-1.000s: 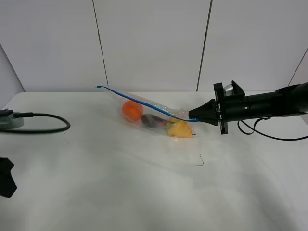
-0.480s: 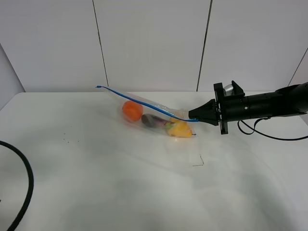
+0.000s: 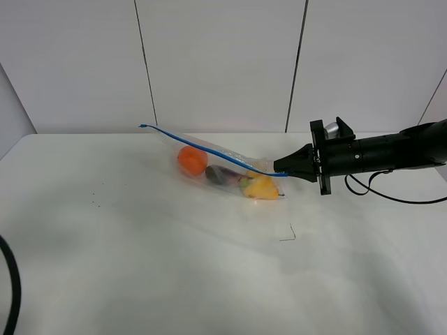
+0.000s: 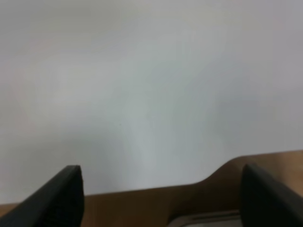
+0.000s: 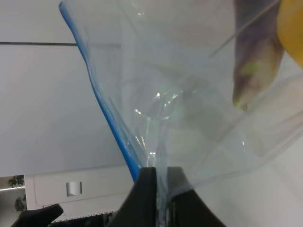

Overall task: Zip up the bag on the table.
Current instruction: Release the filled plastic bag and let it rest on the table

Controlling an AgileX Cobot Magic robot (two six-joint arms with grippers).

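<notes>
The clear plastic bag (image 3: 223,167) lies on the white table (image 3: 174,244) toward the back, with orange, purple and yellow toy produce inside. Its blue zipper strip (image 3: 202,144) runs along the raised upper edge. My right gripper (image 3: 282,169) is shut on the bag's right end at the zipper strip and holds that edge up. In the right wrist view the fingers (image 5: 147,189) pinch the clear film of the bag (image 5: 189,109) beside the blue strip (image 5: 111,123). My left gripper (image 4: 161,198) is open and empty, out of the exterior view, facing a blank white surface.
A black cable (image 3: 10,293) curves in at the table's front left corner. A small dark mark (image 3: 288,236) is on the table in front of the bag. White wall panels stand behind the table.
The left arm and its cable have withdrawn to the left and out of the exterior view; only a cable loop remains. The right gripper and bag have not moved.
</notes>
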